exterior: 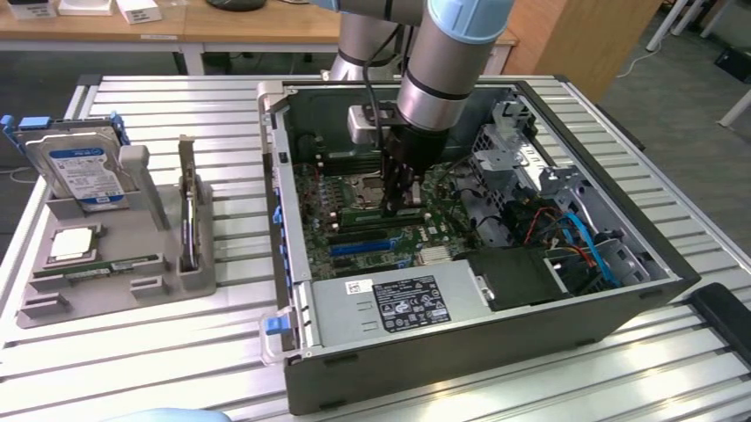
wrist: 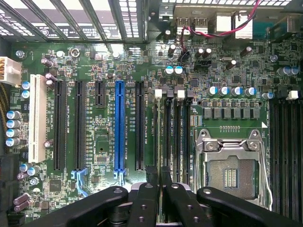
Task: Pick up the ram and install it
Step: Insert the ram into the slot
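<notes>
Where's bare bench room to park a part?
Bare patches of the slatted table: the strip between the grey tray and the case side wall, the near corner in front of the tray, and the strip past the case at the exterior view's right. Crowded: the tray pockets, and inside the case around the claw and cables.

Ram [exterior: 371, 214] apparently in tool [exterior: 405, 208], inside case [exterior: 470, 347]

Thin green ram [exterior: 366, 214] (edge-on), level, low over motherboard memory slots
</notes>
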Tool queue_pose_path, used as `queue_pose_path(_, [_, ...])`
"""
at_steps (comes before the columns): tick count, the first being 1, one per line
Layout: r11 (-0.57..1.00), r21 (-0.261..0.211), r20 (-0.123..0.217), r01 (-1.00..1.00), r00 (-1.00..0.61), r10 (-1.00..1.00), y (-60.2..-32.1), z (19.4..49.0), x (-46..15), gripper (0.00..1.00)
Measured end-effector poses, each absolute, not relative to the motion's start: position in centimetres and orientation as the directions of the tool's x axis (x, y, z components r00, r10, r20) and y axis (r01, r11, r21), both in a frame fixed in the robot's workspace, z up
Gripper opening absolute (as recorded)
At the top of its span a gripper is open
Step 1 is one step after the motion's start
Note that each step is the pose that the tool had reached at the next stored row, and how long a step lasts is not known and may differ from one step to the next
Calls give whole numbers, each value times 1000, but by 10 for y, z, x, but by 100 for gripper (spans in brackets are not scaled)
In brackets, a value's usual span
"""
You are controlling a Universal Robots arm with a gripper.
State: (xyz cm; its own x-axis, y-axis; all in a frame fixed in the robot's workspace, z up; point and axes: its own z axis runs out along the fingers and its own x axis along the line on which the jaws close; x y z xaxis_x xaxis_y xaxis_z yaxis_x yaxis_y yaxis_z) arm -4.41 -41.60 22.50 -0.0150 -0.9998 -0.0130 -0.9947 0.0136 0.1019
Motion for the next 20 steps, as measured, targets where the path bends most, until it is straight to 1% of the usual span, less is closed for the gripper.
queue_pose_path(20, [14,102,-13,-995,-15,-1000,-415,223,-46,13])
